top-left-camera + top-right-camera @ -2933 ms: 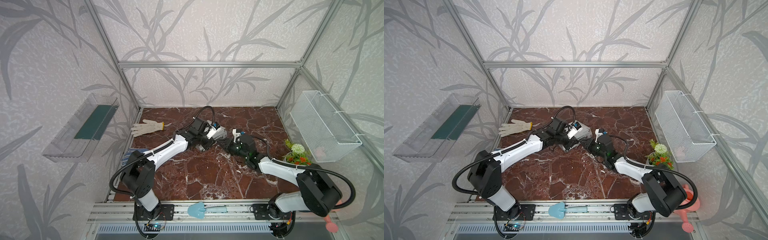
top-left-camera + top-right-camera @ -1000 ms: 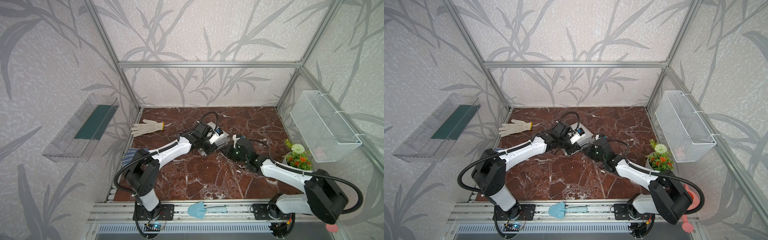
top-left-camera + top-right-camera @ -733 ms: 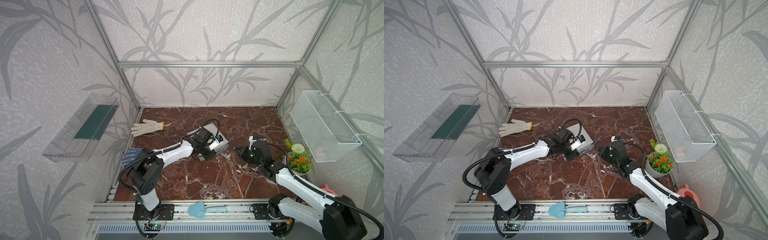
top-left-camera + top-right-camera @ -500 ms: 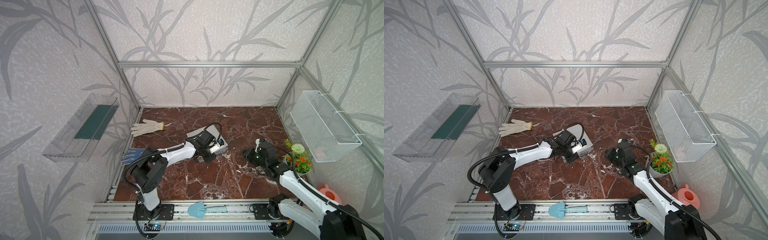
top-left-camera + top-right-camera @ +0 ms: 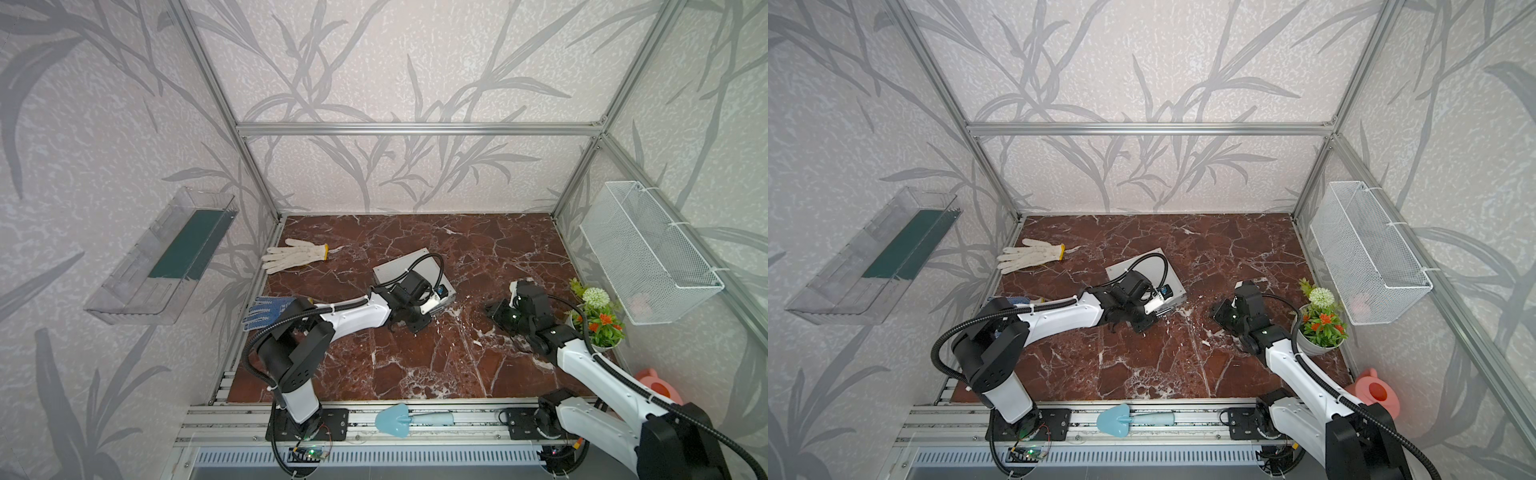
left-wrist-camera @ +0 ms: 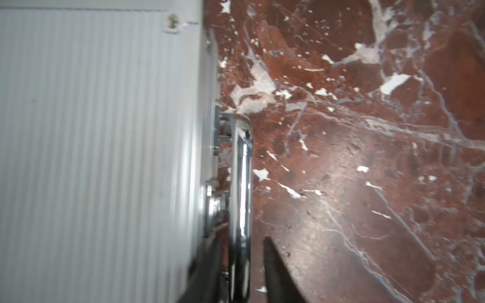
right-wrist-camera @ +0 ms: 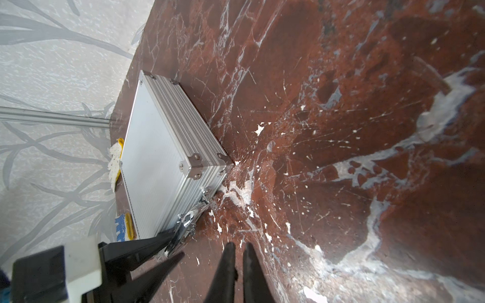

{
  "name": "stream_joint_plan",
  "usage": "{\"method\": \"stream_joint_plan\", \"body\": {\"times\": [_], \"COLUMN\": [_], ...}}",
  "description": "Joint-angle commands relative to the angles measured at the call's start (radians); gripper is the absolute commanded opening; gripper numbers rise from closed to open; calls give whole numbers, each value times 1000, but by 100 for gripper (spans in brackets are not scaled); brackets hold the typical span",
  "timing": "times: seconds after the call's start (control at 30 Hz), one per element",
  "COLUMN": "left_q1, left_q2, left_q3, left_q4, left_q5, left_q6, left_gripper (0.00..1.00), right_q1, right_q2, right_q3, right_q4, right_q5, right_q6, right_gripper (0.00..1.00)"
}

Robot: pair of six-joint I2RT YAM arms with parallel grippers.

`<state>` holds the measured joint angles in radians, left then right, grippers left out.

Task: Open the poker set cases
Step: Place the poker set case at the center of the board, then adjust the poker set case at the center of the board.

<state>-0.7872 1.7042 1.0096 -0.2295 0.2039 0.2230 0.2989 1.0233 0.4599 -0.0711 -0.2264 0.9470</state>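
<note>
Mid-table, the poker set case (image 5: 390, 272) is lying flat with its lid down (no interior showing). Its silver aluminium is showing fine ribbing across the top panel, ribbed side bands and riveted corner plates (image 7: 195, 164). The chrome handle (image 6: 240, 183) is sitting along the edge facing the arms. The left gripper (image 6: 241, 240) is straddling that handle, fingers spread, one on each side. The right gripper (image 7: 237, 245) is hovering over the red marble table (image 5: 415, 365), well apart from the case, fingers pressed together, gripping nothing. A white glove (image 5: 293, 254) is lying near the back-left corner.
</note>
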Motion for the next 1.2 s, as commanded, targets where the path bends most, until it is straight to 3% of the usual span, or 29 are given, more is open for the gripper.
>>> {"method": "stream_joint_plan", "body": {"times": [0.0,0.03,0.07,0.17,0.27,0.37,0.4,0.5,0.53,0.6,0.7,0.8,0.9,1.17], "left_q1": [-3,-3,-3,-2,19,88,122,220,247,283,335,376,386,395], "left_q2": [-109,-154,-192,-332,-461,-553,-571,-600,-595,-567,-484,-381,-267,-76], "left_q3": [-65,-93,-124,-224,-342,-447,-473,-533,-544,-546,-526,-509,-467,-403], "left_q4": [60,97,132,236,337,433,451,487,496,497,491,592,710,829], "left_q5": [-42,-37,-32,-62,-176,-230,-241,-279,-294,-329,-384,-316,-205,-137], "left_q6": [-102,-139,-171,-272,-401,-527,-569,-701,-737,-785,-883,-937,-930,-918], "left_gripper": [68,89,99,99,99,88,78,36,26,17,11,10,12,18], "right_q1": [-6,-6,-5,-6,-6,0,3,9,11,11,14,44,67,92], "right_q2": [27,41,56,128,219,314,341,412,434,482,565,639,678,745], "right_q3": [43,54,67,134,219,314,347,427,447,479,505,539,556,533], "right_q4": [-22,-24,-33,-64,-79,-95,-110,-122,-116,-91,5,45,75,123], "right_q5": [-6,-8,-10,-16,-43,-79,-78,-97,-101,-114,-186,-203,-197,-177], "right_q6": [-32,-42,-58,-120,-198,-278,-301,-382,-391,-385,-334,-321,-320,-315], "right_gripper": [11,11,11,11,15,20,22,27,28,27,28,33,35,35]}}
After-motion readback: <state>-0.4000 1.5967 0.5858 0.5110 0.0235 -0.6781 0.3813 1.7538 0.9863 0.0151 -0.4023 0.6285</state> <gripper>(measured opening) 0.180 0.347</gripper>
